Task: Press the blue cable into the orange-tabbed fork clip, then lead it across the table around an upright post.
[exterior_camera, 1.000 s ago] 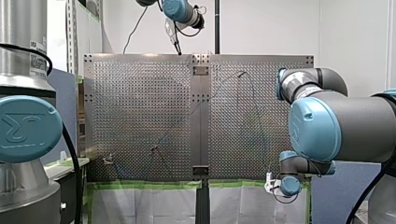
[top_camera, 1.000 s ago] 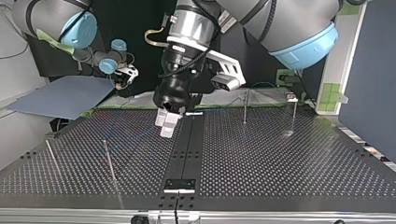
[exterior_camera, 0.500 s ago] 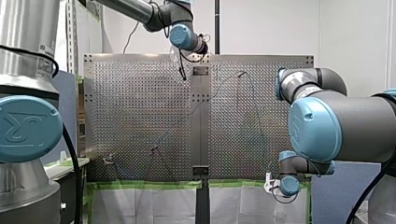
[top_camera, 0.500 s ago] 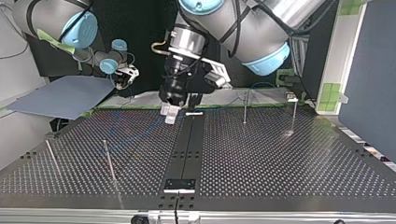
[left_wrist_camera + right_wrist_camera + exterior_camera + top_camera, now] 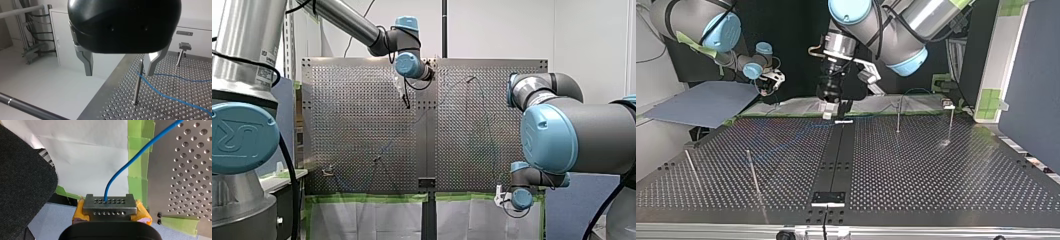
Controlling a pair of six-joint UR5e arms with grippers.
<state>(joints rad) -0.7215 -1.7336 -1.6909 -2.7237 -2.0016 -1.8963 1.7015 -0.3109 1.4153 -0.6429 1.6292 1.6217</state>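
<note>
Blue cable (image 5: 128,162) is trailing over the counter (image 5: 190,170) from your right claw (image 5: 110,203), clamped on it, lower right in front view; your left claw (image 5: 120,63) is hovering open, empty, by a post (image 5: 138,85). Clipping seems pending: lower onto cable.

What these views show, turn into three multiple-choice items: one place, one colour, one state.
1. My right arm's jaws are: A off the table's edge, by green tape; B over its middle; C at its far edge.
2. The cable is: A red; B blue; C white.
3. My left arm's jaws are: A shut on the cable; B shut on nothing; C open, empty.
1 A: the right wrist view shows paper ahead of them.
2 B: blue in both wrist views.
3 C: the left wrist view shows a wide gap.
</note>
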